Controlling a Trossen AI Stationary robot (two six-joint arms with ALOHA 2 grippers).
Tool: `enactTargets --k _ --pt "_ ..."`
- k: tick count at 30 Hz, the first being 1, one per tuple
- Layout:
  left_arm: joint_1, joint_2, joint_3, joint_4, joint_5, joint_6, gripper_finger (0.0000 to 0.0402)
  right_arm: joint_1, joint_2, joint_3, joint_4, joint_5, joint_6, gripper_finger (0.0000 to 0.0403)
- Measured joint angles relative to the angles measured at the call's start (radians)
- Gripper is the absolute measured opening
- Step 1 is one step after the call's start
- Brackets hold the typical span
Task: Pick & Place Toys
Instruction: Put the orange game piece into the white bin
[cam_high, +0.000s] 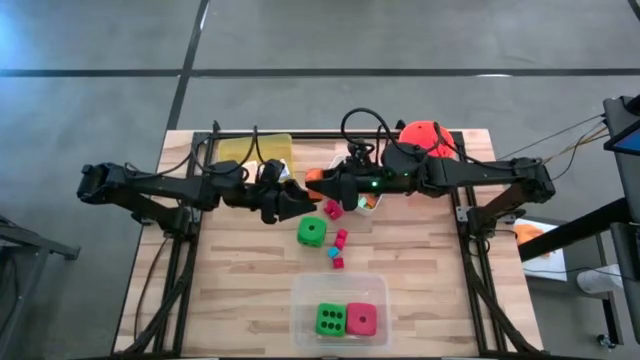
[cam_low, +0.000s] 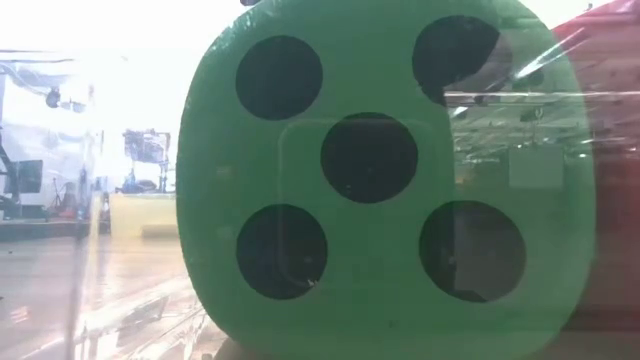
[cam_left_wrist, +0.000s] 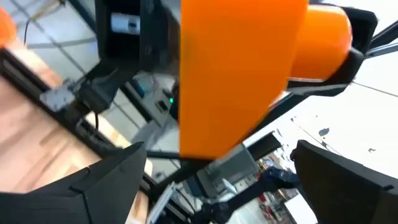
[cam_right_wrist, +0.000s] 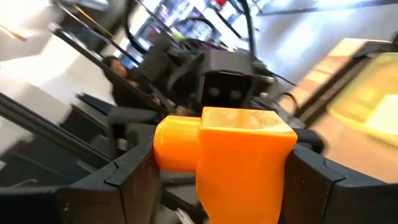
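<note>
Above the wooden table (cam_high: 250, 290), orange block (cam_right_wrist: 239, 158) in right gripper (cam_right_wrist: 214, 180), left gripper (cam_left_wrist: 217, 180) wide.

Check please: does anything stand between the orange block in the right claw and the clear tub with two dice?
A loose green die and a few small blocks lie on the table between them. The right claw holds the orange block; carried high, it probably meets the open left gripper before the clear tub.
</note>
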Motion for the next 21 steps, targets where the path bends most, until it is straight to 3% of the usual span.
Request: enactTargets --k 14,21 --pt "0.000 -0.020 0.001 -0.355 0.008 -0.141 0.0392 -0.115 -0.083 0.001 -0.435 -0.054 -0.184 0.0253" --pt "0.000 -0.021 0.001 -0.693 -0.001 -0.256 0.0392 -0.179 -0.069 -0.018 -0.756 0.060 -0.310 0.0253"
